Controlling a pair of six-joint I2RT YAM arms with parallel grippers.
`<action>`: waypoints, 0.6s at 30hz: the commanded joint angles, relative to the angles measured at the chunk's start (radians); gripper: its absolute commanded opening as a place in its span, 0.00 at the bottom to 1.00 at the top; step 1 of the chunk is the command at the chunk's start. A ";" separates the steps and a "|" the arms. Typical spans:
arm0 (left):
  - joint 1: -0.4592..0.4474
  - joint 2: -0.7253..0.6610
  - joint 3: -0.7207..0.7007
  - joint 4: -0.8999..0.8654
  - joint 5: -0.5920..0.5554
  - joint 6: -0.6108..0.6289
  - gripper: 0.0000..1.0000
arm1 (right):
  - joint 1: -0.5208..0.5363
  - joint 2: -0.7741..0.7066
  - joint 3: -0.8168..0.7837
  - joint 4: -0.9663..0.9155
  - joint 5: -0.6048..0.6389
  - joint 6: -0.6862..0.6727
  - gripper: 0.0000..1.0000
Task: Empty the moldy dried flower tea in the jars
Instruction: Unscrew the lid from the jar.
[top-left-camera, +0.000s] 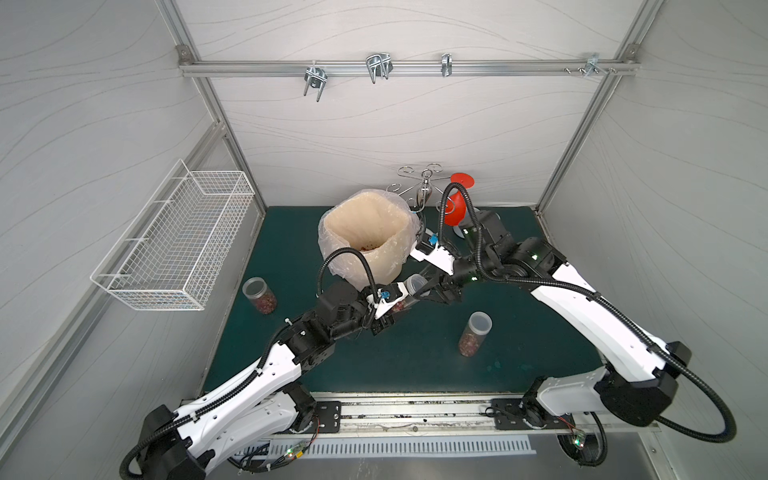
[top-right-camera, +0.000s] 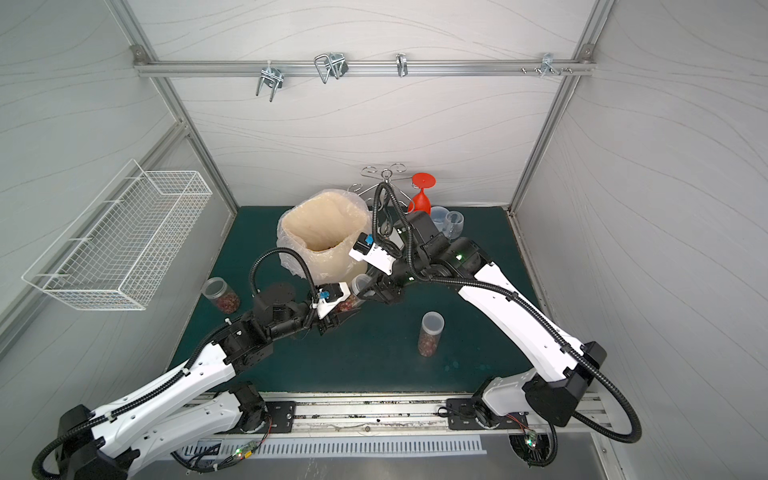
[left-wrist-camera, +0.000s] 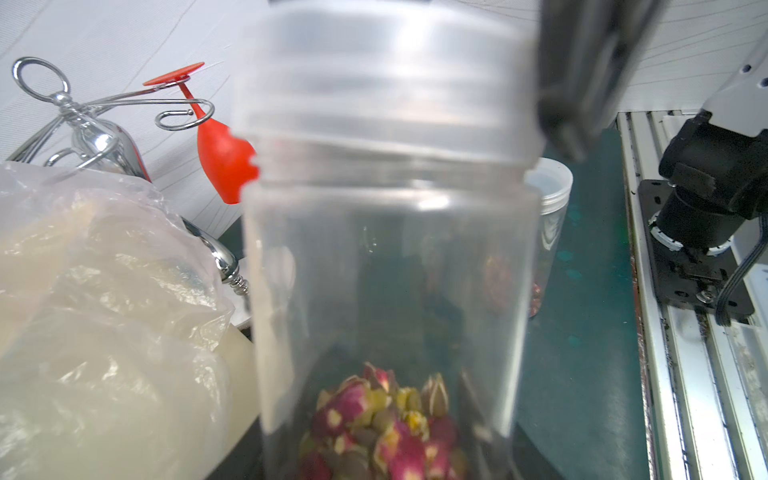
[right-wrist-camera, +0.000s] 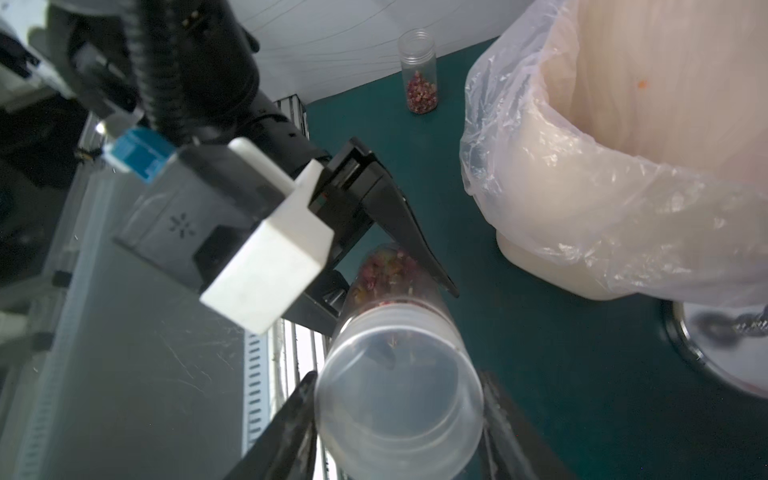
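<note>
Jars: 3, each part full of tea (left-wrist-camera: 382, 428).
Lids: 2 in place; 1 jar has none.
Held jar (left-wrist-camera: 386, 270): just in front of the bin (top-left-camera: 330, 226), off the mat and tilted, with its lid (top-left-camera: 414, 283) toward the right arm.
Open jar (top-left-camera: 259, 295): left of the bin, apart from it, upright.
Lidded jar (top-left-camera: 473, 338): front-right of the bin, well apart, upright.
Left claw (right-wrist-camera: 395, 286): clenched on the held jar's body, over the tea.
Right claw (right-wrist-camera: 399, 395): half open, 1 finger pressed on each side of the held jar's lid, gripping it.
Bin: 1, bag-lined, with a few tea bits at the bottom.
</note>
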 joint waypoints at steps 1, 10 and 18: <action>-0.003 0.004 0.009 0.059 0.051 0.003 0.22 | 0.017 -0.015 -0.041 -0.046 0.021 -0.432 0.16; -0.002 0.014 0.007 0.058 0.052 0.008 0.22 | 0.017 -0.017 -0.046 -0.007 0.009 -0.547 0.16; -0.003 0.009 0.005 0.058 0.030 0.004 0.22 | -0.033 -0.094 -0.080 0.048 -0.078 -0.458 0.22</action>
